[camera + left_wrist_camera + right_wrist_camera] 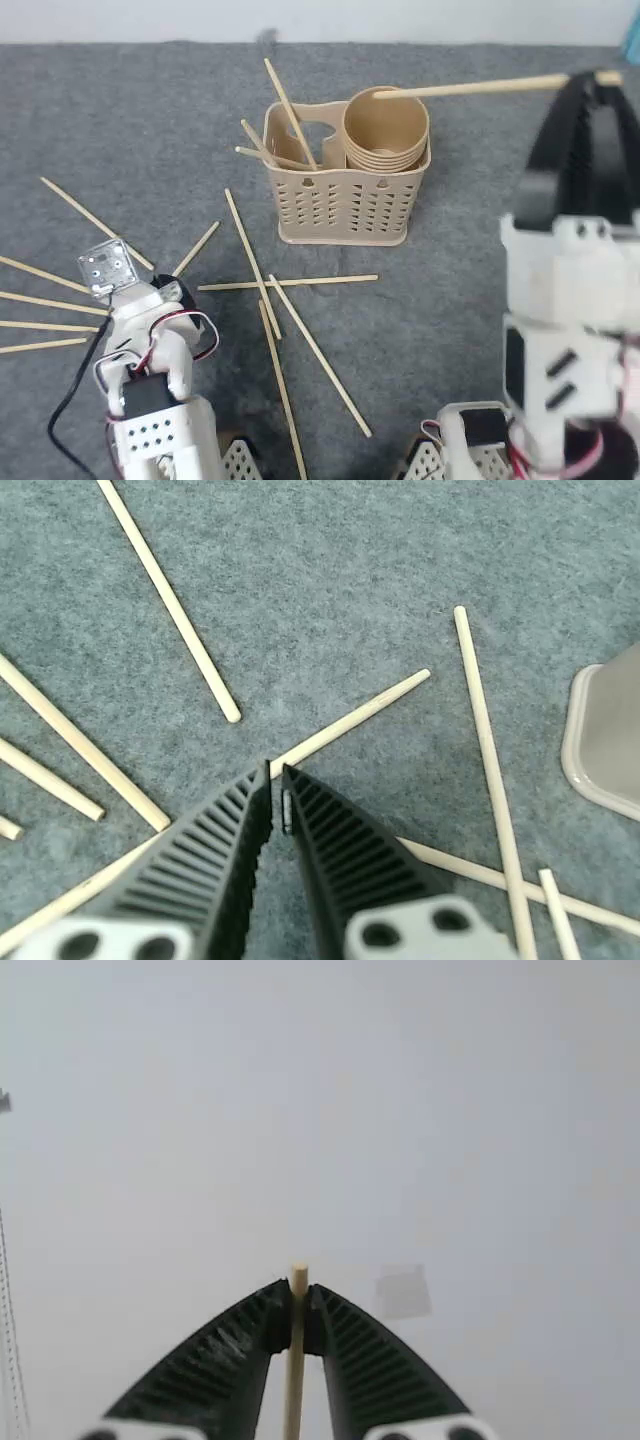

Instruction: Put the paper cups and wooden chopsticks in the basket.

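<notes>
Basket [340,215], beige and perforated, sits upper centre of the high view on grey carpet [130,110]. Stacked paper cups [385,125] fill its right compartment, and a few chopsticks in basket [290,105] stick up from the left one. Right gripper [298,1300] is raised at the upper right of the high view, clamped on held chopstick [480,86]. That stick lies roughly level, its free tip over the cups' rim. Left gripper [277,772] is low at the lower left of the high view. Its jaws are pinched nearly together with only a thin slit between. Diagonal chopstick [360,715] passes under the tips; can't tell if it is gripped. Loose chopsticks [290,283] are scattered across the carpet below and left of the basket, several crossing near lower centre. Basket corner shows at the right edge of the left wrist view.
</notes>
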`<state>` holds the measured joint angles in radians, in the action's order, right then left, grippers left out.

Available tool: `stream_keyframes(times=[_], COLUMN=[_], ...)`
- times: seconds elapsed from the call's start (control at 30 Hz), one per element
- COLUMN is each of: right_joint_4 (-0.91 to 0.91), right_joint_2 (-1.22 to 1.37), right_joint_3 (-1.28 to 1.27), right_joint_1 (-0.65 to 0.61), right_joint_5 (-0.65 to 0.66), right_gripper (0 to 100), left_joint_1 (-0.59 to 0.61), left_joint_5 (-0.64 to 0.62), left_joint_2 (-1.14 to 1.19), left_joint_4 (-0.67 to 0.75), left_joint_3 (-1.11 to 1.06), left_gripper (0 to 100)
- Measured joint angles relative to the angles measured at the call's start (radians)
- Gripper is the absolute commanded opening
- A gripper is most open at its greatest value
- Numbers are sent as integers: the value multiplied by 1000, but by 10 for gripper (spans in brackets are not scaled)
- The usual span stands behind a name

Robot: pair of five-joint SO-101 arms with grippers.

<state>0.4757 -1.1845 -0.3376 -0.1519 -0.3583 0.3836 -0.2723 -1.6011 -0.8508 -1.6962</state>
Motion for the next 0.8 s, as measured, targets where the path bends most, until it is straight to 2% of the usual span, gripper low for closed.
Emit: stream_keyframes(times=[0.37,0.63,0.8], right_joint_4=[-78,-87,-87], right_joint_2=[264,463,546], right_joint_3=[0,-28,-28], right_joint_1=[-153,-259,-299], right_joint_5=[0,153,183], right_gripper=[8,8,8], left_joint_1=[0,0,0], left_joint_5=[0,0,0], left_joint_2=[0,0,0], left_joint_4=[0,0,0], left_joint_3=[0,0,0], left_gripper=[12,12,12])
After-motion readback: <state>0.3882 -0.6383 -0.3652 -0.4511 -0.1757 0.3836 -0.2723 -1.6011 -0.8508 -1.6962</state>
